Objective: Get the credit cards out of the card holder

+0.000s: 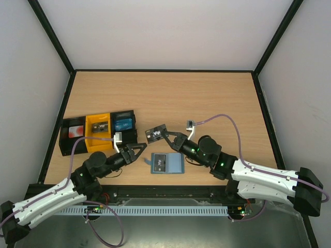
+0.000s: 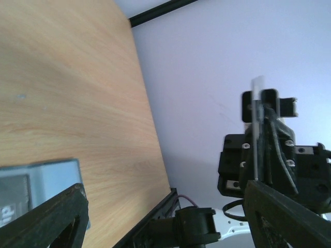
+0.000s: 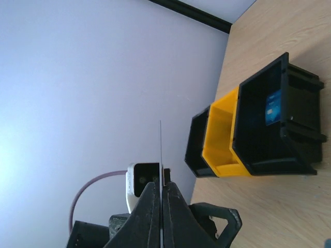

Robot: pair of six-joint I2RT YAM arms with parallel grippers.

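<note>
Right pincer (image 1: 168, 136) clamped on card (image 1: 155, 133), left pincer (image 1: 140, 152) wide

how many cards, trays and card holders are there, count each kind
cards: 5 (1 per tray, 1 in the holder, 1 card in the right gripper)
trays: 3 (2 black, 1 yellow)
card holder: 1
total: 9

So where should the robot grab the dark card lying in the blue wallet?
Probably by its left edge, coming down from the left with the open left gripper, which sits closest. The dark card lies flat in the card holder, so a finger must slip under an edge. The right gripper is shut on another card.
</note>
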